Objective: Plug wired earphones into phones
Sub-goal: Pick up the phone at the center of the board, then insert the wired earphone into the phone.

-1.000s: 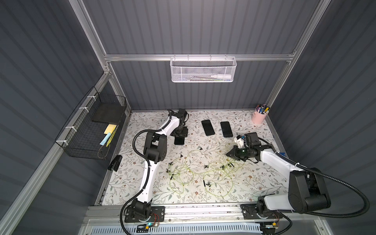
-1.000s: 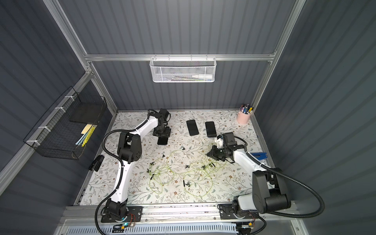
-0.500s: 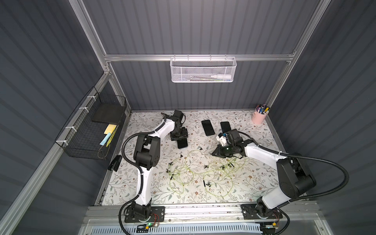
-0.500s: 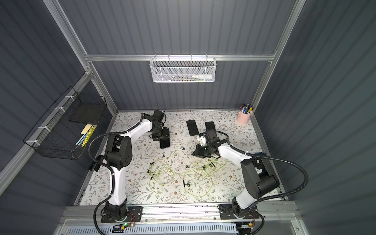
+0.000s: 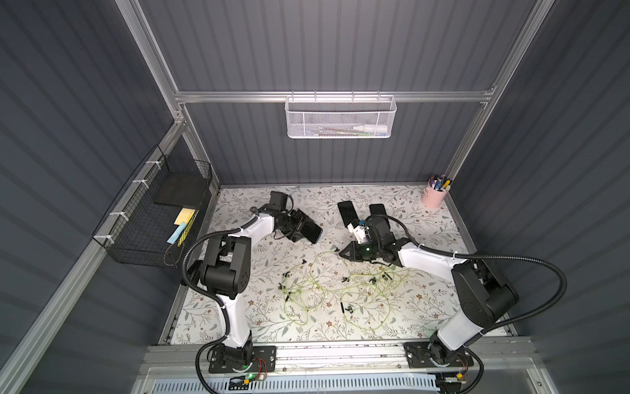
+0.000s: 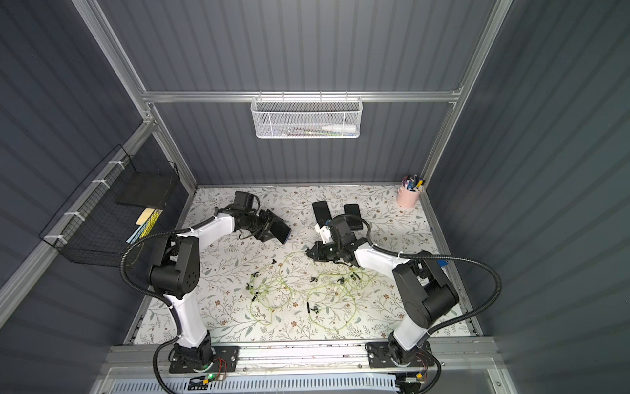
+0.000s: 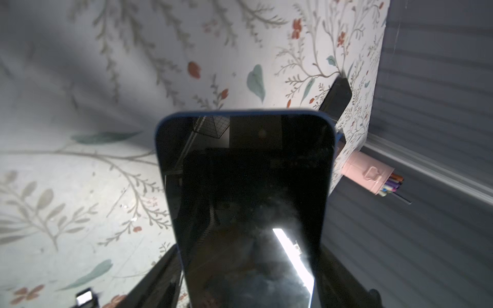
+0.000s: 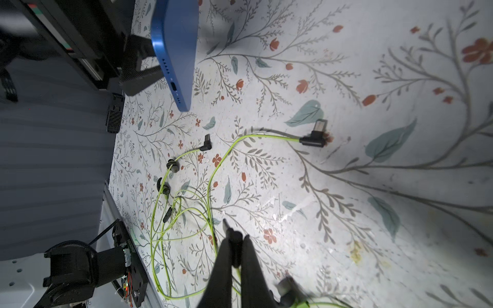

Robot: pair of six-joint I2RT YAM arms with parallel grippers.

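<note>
My left gripper (image 5: 303, 229) (image 7: 248, 282) is shut on the sides of a phone (image 5: 311, 232) (image 6: 282, 231) (image 7: 245, 186) with a blue rim, held off the table with its bottom port (image 8: 173, 86) turned toward the right arm. A little right of it, my right gripper (image 5: 342, 254) (image 6: 308, 254) (image 8: 234, 244) is shut on a small black earphone plug (image 8: 226, 225), its yellow-green cord trailing back. Two more phones (image 5: 347, 211) (image 5: 377, 208) lie flat behind the right wrist. The other wired earphones (image 5: 327, 290) (image 6: 300, 290) lie tangled mid-table, with loose plugs (image 8: 313, 138) (image 8: 206, 145).
A pink pen cup (image 5: 433, 198) (image 7: 365, 173) stands in the back right corner. A white mesh basket (image 5: 339, 117) hangs on the back wall. A black wire basket (image 5: 153, 218) hangs on the left wall. Cord loops spread toward the table's front edge.
My right gripper has moved left toward the table's middle with the plug. The left gripper has swung the blue-rimmed phone round so its end faces right.
</note>
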